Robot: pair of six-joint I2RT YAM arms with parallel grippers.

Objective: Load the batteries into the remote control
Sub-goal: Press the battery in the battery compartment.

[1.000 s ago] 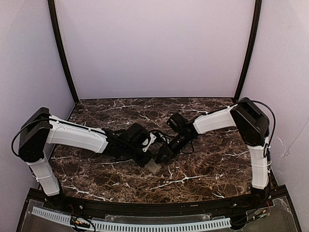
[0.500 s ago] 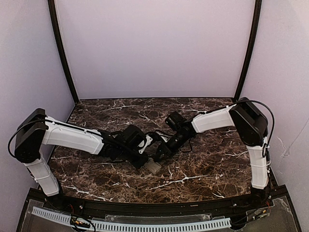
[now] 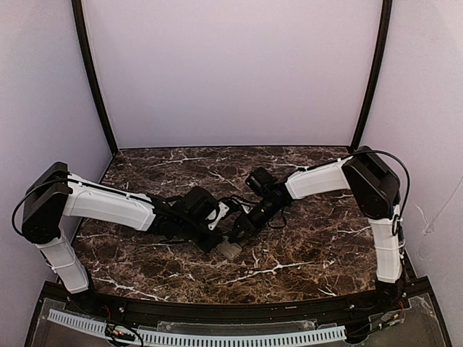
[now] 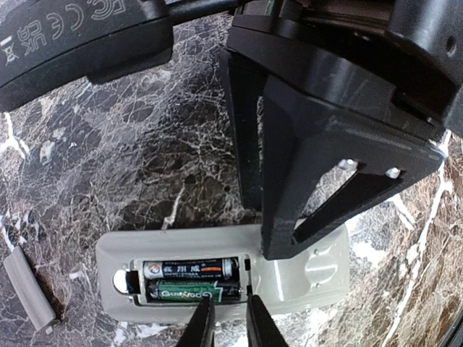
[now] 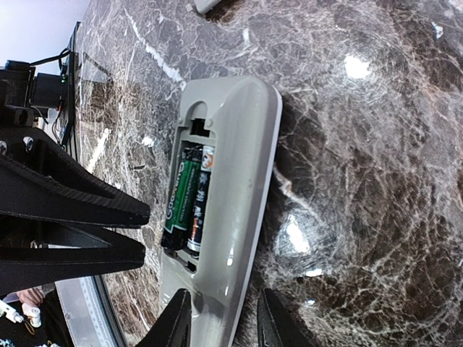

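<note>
The remote control (image 4: 304, 271) lies face down on the marble table, greyish back up, its battery bay open. Two batteries lie side by side in the bay: a black one (image 4: 189, 269) and a green one (image 4: 189, 291). They also show in the right wrist view, green (image 5: 180, 195) and black (image 5: 198, 202). My left gripper (image 4: 230, 322) hovers at the remote's near edge by the green battery's end, fingers almost together and empty. My right gripper (image 5: 226, 322) is open at the remote's (image 5: 239, 181) end, one finger (image 4: 282, 238) resting on its back. In the top view both grippers meet over the remote (image 3: 231, 250).
A small grey curved cover piece (image 4: 29, 290) lies loose on the table left of the remote; it also shows at the top edge of the right wrist view (image 5: 206, 6). The two arms (image 3: 116, 206) (image 3: 318, 181) crowd the table's middle. Walls enclose three sides.
The left arm has shifted slightly left, and the right gripper has edged a little left. The remote has stayed in place.
</note>
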